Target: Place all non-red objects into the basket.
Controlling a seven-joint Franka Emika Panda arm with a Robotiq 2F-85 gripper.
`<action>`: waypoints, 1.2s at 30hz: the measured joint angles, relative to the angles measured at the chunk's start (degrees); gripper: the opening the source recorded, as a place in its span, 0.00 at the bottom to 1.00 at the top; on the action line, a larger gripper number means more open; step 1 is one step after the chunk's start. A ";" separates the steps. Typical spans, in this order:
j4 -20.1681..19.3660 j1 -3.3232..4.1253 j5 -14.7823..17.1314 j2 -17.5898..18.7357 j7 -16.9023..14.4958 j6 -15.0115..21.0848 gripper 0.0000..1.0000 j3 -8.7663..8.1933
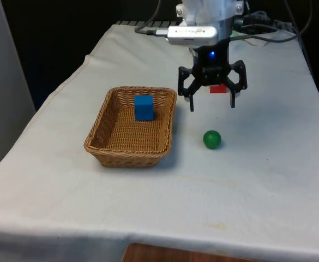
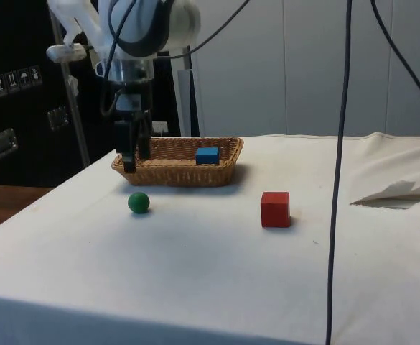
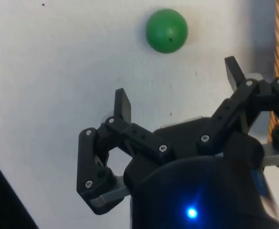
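1. The hand (image 1: 212,103) is seen spread wide and holding nothing, hung above the bench (image 1: 268,180) at the upper centre of the front view, just beside the wicker basket (image 1: 102,136)
2. The green ball (image 1: 212,139) is found on the cloth at the centre of the front view, lower in the frame than the hand and near the basket's right rim; in the side view it lies at the left of the frame, just below the fingers (image 2: 129,154)
3. The blue block (image 1: 144,107) is already lodged inside the basket, so the ball is judged to be the one non-red thing left outside
4. The red block (image 2: 275,209) is left on the cloth at the centre of the side view, well apart from the ball, and should not be touched
5. For the step in hand (the reach for the ball), the hand is best centred over the ball and lowered straight, so that neither finger nudges it into a roll
6. No long axis or facing can be given for the ball, since it is round; any closing direction should serve
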 measured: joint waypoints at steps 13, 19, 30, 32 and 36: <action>2.64 0.69 -2.29 3.04 3.15 0.00 1.00 0.40; 2.69 0.69 -2.29 3.50 3.15 0.11 1.00 0.46; 3.27 0.63 -1.26 5.79 3.15 1.38 1.00 0.86; 3.78 0.57 -0.86 6.65 3.04 1.43 1.00 0.92; 4.58 0.52 -0.63 7.91 2.98 1.66 1.00 0.97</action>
